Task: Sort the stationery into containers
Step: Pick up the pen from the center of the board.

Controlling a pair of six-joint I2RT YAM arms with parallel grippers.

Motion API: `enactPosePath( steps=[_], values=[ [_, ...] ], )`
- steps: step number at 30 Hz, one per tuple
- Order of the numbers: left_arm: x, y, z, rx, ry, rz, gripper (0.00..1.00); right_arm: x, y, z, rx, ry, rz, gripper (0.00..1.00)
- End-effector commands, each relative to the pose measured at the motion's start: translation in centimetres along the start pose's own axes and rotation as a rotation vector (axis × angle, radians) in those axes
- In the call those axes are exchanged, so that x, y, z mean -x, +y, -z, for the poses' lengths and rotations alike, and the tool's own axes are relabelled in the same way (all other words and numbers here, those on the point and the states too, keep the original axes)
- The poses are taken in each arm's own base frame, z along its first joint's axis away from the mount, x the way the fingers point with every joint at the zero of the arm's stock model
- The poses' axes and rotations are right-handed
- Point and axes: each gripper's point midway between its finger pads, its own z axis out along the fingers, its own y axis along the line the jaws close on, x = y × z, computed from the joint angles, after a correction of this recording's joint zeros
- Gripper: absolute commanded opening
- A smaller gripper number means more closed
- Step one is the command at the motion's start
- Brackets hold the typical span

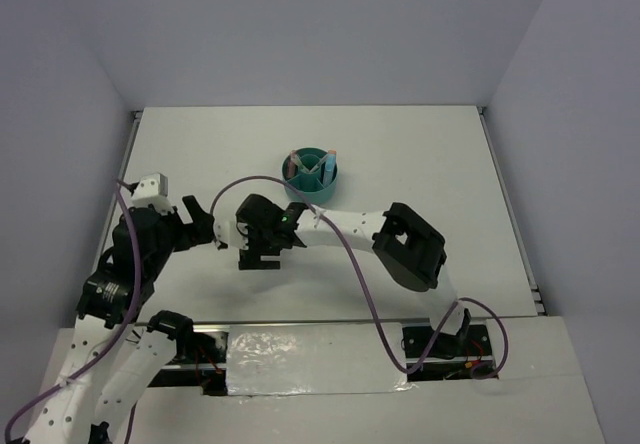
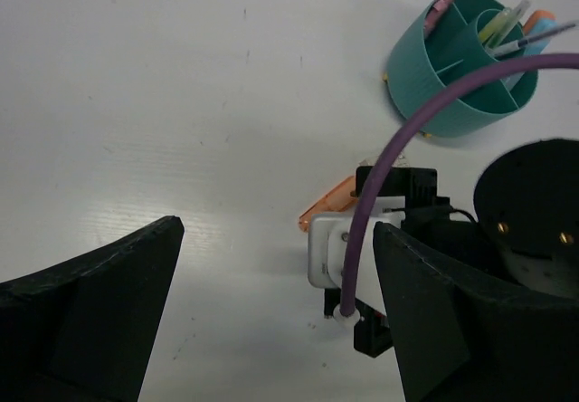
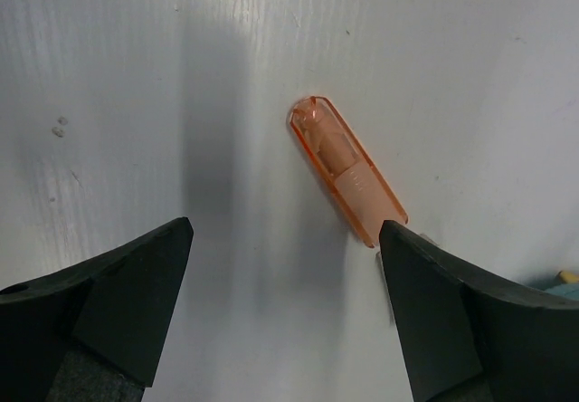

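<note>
Orange translucent cap lies flat on the white surface, near the teal organizer, which holds pens and a pink piece. Right gripper hovers over the cap, jaws spread wide, gripping nothing. Cap sits off-centre, one end just beside one finger. Left gripper waits alongside, jaws spread too, empty. Step in hand, likely: picking up the cap. Next move calls for centring across its narrow width, lowering, closing, then carrying it to a compartment.
</note>
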Motion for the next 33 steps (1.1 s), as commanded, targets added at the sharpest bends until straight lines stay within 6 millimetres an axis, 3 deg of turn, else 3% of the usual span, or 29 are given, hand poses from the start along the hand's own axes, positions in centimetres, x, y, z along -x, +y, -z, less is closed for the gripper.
enactPosePath(
  steps=[1, 9, 19, 21, 22, 23, 26, 29, 33],
  values=[
    [2.9, -1.6, 1.3, -0.101, -0.137, -0.01, 0.99, 1.4, -2.3, 0.1, 0.025, -0.053, 0.033, 0.92],
    [3.8, -0.1, 2.9, -0.049, -0.234, 0.052, 0.99, 0.5, -4.8, -0.4, 0.104, -0.082, -0.024, 0.9],
    [3.8, -0.4, 2.8, -0.066, -0.23, 0.044, 0.99, -1.0, -1.8, -3.7, 0.211, -0.035, -0.033, 0.87],
    [3.8, -0.4, 2.9, -0.068, -0.231, 0.044, 0.99, -1.5, -1.5, -4.9, 0.224, -0.013, -0.038, 0.76],
    [3.8, -0.4, 3.0, -0.071, -0.237, 0.047, 0.99, -1.7, -1.2, -5.2, 0.232, -0.004, -0.041, 0.65],
    [3.9, -0.3, 3.1, -0.067, -0.24, 0.049, 0.99, -2.2, -0.8, -5.6, 0.249, 0.011, -0.048, 0.48],
    [4.1, 0.0, 3.5, -0.056, -0.262, 0.062, 0.99, -1.8, 0.5, -5.7, 0.273, 0.006, -0.043, 0.24],
    [4.4, 0.8, 4.0, -0.021, -0.286, 0.091, 0.99, 0.0, 1.5, -5.0, 0.288, -0.046, -0.056, 0.12],
    [4.5, 1.3, 4.8, 0.004, -0.292, 0.144, 0.99, 6.2, 0.3, 0.1, 0.233, -0.273, -0.122, 0.06]
  ],
)
